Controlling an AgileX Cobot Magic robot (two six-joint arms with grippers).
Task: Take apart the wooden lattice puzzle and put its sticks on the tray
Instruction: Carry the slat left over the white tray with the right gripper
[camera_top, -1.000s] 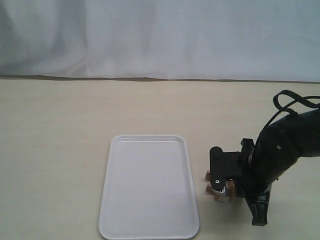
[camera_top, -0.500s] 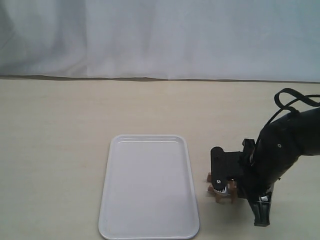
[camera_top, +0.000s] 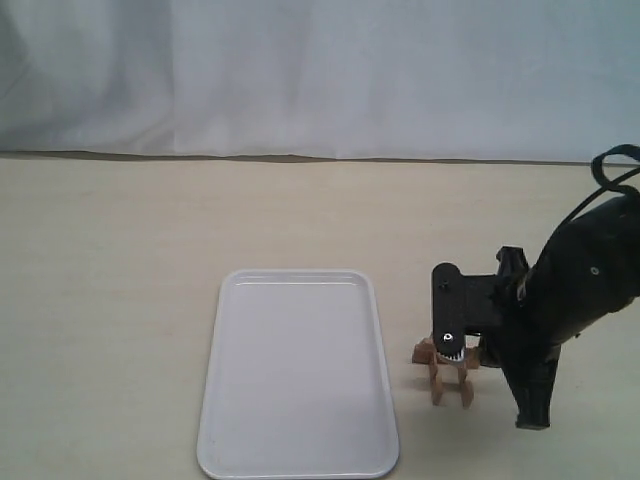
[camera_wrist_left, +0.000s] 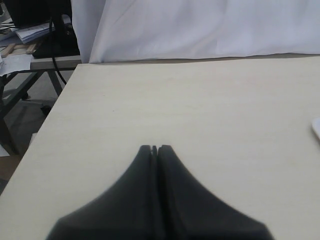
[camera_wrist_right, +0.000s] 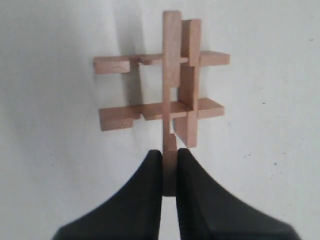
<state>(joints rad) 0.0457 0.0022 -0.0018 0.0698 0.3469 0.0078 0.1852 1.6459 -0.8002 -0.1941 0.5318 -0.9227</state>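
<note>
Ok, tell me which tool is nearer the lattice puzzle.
Right. The right tool grips one stick of the wooden lattice puzzle; the left tool hangs over the table, puzzle outside its view.

The lattice puzzle (camera_wrist_right: 171, 75) is matt wood, the tray (camera_top: 298, 370) smooth plastic.

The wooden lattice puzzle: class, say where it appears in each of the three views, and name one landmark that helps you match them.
Exterior view: the wooden lattice puzzle is at lower right, just right of the tray, at the tip of the right pincer.
Left wrist view: not in it.
Right wrist view: just beyond the pincer tips, one stick clamped between them.
Shared landmark: the right pincer, seen in the exterior and right wrist views.
</note>
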